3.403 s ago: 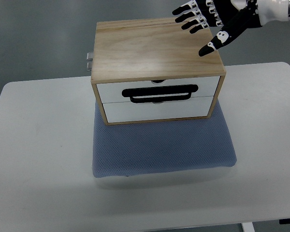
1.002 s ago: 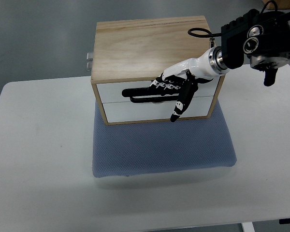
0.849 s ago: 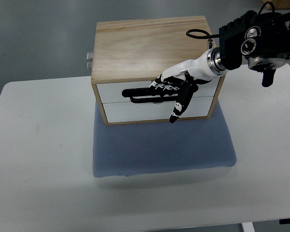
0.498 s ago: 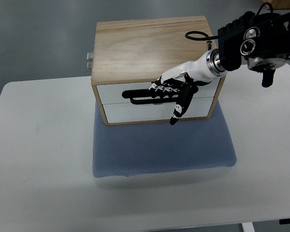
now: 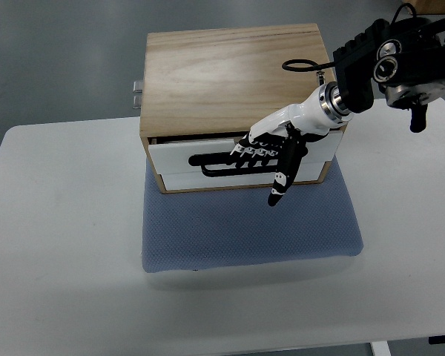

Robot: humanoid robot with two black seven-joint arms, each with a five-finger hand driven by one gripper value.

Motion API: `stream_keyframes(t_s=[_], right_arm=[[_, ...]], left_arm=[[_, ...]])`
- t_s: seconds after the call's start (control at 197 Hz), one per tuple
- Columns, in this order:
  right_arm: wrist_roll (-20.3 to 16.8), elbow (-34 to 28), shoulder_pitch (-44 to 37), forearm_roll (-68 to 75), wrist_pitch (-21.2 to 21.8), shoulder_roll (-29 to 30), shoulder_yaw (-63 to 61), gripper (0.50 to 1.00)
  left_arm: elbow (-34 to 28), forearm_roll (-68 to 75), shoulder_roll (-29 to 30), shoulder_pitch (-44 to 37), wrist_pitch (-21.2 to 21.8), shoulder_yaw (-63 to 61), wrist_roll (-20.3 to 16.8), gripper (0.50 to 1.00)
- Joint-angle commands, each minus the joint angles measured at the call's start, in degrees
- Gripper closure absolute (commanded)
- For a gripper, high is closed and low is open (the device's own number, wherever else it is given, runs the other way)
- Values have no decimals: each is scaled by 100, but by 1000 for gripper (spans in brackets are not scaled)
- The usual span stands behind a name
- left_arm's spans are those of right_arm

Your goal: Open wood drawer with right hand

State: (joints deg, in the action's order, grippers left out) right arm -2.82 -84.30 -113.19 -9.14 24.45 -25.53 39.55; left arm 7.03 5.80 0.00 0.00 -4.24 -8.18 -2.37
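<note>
The wood drawer unit (image 5: 233, 74) stands at the far edge of the worktop (image 5: 59, 245), about midway along it, its front resting on a blue mat (image 5: 248, 226) that reaches toward the near edge. The unit has two white-fronted drawers, only the upper one with a black handle.

The right robot hand (image 5: 271, 152) comes in from the right side and is placed against the front of the upper drawer (image 5: 200, 152). Its fingers (image 5: 254, 148) are curled over the upper drawer's black handle (image 5: 215, 158), hooked on it as far as can be judged; the thumb points down past the lower drawer (image 5: 208, 179) toward the mat. The left arm does not show.

The upper drawer stands a little proud of the unit: a dark gap runs along its top edge, under the wooden lid. The lower drawer sits flush.

Assessment: the pulling step is in hand and only begun; most of the drawer's travel is left. The next move calls for a straight draw toward the near edge of the worktop, with the fingers kept hooked. Risk noted: the unit rests on a soft mat and may slide with the pull rather than release the drawer.
</note>
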Motion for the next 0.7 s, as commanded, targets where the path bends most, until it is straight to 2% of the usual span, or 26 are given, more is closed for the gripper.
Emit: stream_keyframes(t_s=[0.0,0.412,0.697], right_arm=[[9,1,-10,0,148,-23,0,556],[62,-87,-124,9,1053,-163,-17,556],[62,-192,-247,18,1055,-242,-35,556]], left_arm=[[0,0,0,0,2,0,0,500],[0,0,0,0,2,0,0,500],[0,0,0,0,2,0,0,500]])
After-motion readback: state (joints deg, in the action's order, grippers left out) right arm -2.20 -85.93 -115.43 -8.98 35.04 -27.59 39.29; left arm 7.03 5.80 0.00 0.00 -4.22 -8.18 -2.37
